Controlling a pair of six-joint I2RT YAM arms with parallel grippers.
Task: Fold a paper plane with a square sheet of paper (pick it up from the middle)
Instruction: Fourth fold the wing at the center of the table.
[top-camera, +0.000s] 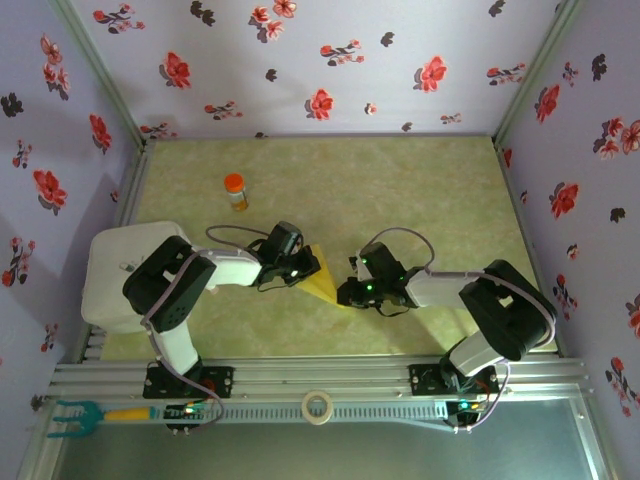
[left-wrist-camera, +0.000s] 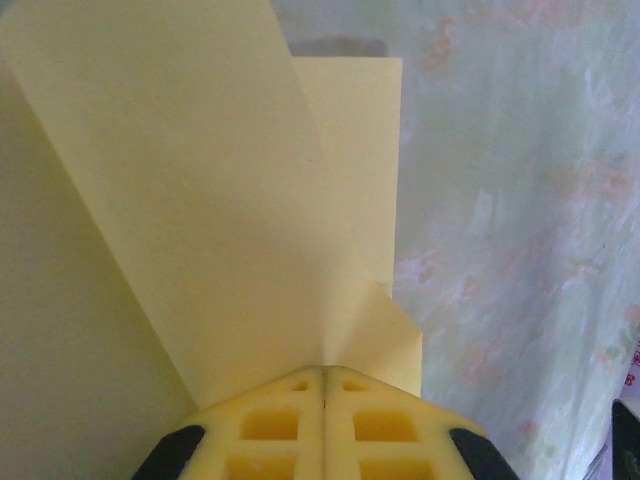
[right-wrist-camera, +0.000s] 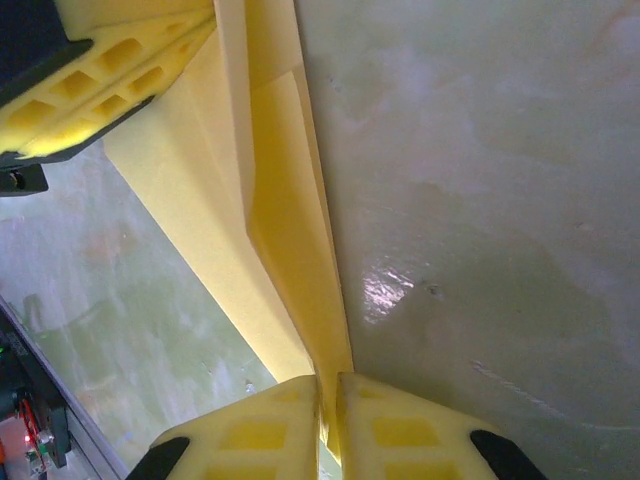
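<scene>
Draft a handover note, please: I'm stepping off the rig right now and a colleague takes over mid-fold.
Left tool: shut on the yellow sheet.
Right tool: part open around the same sheet, from the other side.
Sheet: held by the left tool only over mid-table, with layers folded over each other. The orange-capped bottle stands apart, farther back.
Done: sheet picked up, some folds in.
Left: it does not look like a finished dart yet, so the remaining folds.
</scene>
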